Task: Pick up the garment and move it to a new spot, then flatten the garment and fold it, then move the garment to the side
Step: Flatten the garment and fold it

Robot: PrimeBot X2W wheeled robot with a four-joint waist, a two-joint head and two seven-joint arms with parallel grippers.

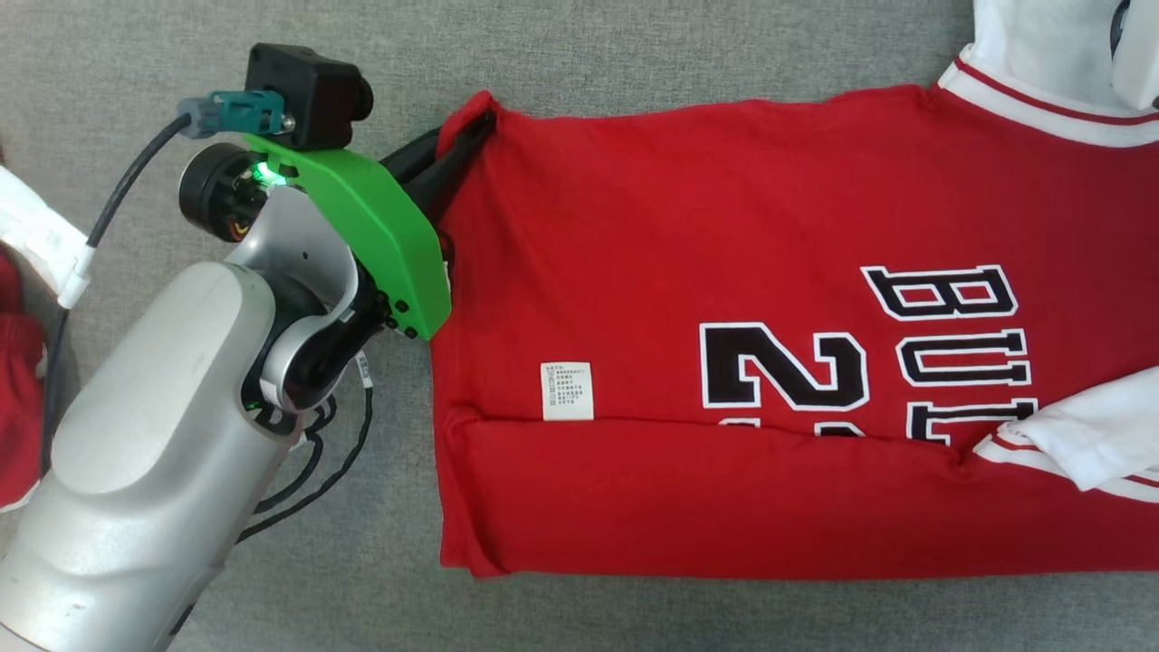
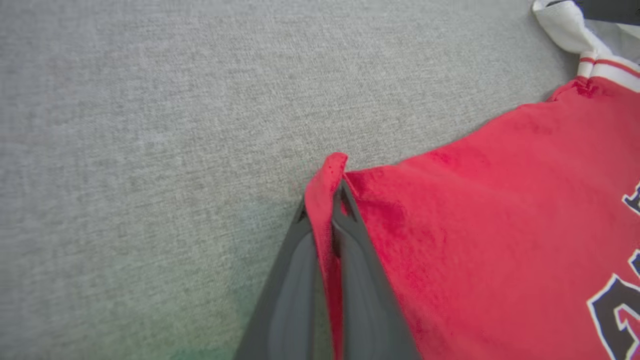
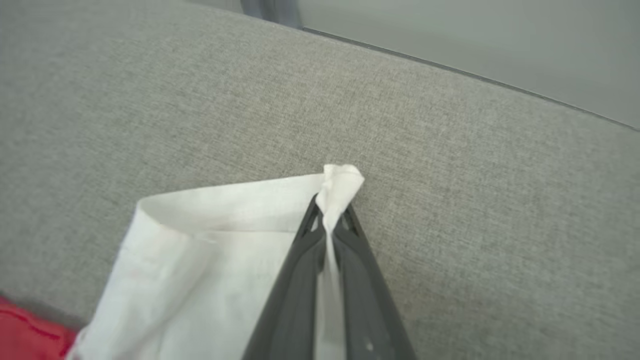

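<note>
- The grey woven surface (image 1: pixel 634 54) spreads under everything; in the right wrist view its far edge meets a pale floor or wall beyond.
- The garment (image 1: pixel 724 226), a red jersey with black lettering, lies flat on it. Its long axis runs across the robot: hem to the left, white-trimmed shoulders to the right.
- The left gripper (image 2: pixel 332 200) is pressed together on the far hem corner (image 1: pixel 471 113), and red cloth stands up in a ridge between the two dark fingers.
- The right gripper (image 3: pixel 330 220) is likewise pinched on the edge of a white sleeve (image 3: pixel 210 235), a twist of cloth poking out past the tips.
- Both grips therefore sit on the jersey's far long edge, one at each end, well apart.
- The near long edge looks folded over into a band (image 1: pixel 688 498), its crease just below the care label (image 1: pixel 568 391).
- The fold probably turns on this: the rest of the jersey lies toward the robot from both hands, so the pull should run squarely across the long axis, with both hands level to keep the edge straight.
</note>
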